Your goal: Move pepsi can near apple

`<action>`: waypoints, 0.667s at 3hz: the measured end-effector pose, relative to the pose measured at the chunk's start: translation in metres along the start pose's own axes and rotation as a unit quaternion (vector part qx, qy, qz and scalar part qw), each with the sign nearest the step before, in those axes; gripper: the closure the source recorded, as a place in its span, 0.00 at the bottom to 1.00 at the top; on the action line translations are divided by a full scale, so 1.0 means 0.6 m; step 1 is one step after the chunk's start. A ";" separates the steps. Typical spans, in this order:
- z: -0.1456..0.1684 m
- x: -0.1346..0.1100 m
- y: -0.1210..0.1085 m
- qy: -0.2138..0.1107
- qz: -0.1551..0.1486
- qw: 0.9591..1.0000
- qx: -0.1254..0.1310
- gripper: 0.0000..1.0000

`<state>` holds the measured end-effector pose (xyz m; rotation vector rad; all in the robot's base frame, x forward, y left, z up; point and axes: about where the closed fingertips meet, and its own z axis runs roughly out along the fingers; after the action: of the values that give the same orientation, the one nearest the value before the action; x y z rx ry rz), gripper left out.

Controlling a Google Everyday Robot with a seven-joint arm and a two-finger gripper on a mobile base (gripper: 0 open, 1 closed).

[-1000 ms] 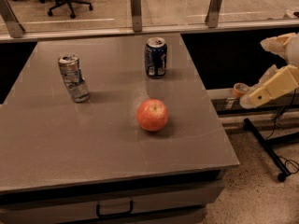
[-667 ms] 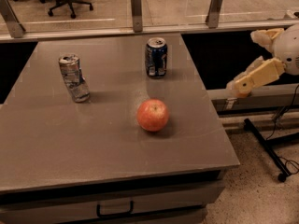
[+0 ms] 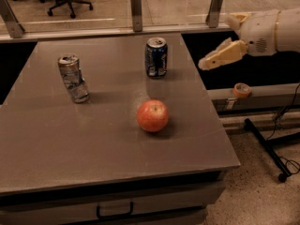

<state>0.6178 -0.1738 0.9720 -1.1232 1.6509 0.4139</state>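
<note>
The pepsi can [image 3: 156, 57] stands upright near the back edge of the grey table [image 3: 93, 144], a little right of the middle. The apple [image 3: 152, 116] sits in front of it, nearer the camera, with a clear gap of bare table between the two. The gripper [image 3: 208, 62] hangs off the table's right side, level with the can and pointing towards it. It holds nothing, and its jaws stand fully open.

The can is undented, so I judge it stiff enough for a firm squeeze. Its smooth, curved metal wall may be slippery, and it is probably light (whether full or empty does not show). A hold across the middle of the body, below the silver rim, looks safest, since a high grip could tip it.

The can is dark blue with pale markings, but no lettering can be read. A crushed silver can [image 3: 72, 78] stands at the left, its print also unreadable. A roll of orange tape [image 3: 241, 89] lies on a ledge beyond the table's right edge.
</note>
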 end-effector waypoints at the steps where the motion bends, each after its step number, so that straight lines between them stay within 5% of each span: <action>1: 0.069 0.005 -0.018 -0.022 0.016 0.999 -0.017 0.00; 2: 0.076 0.008 -0.015 -0.021 0.020 0.999 -0.018 0.00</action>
<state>0.6507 -0.1475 0.9523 -1.1018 1.6374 0.4919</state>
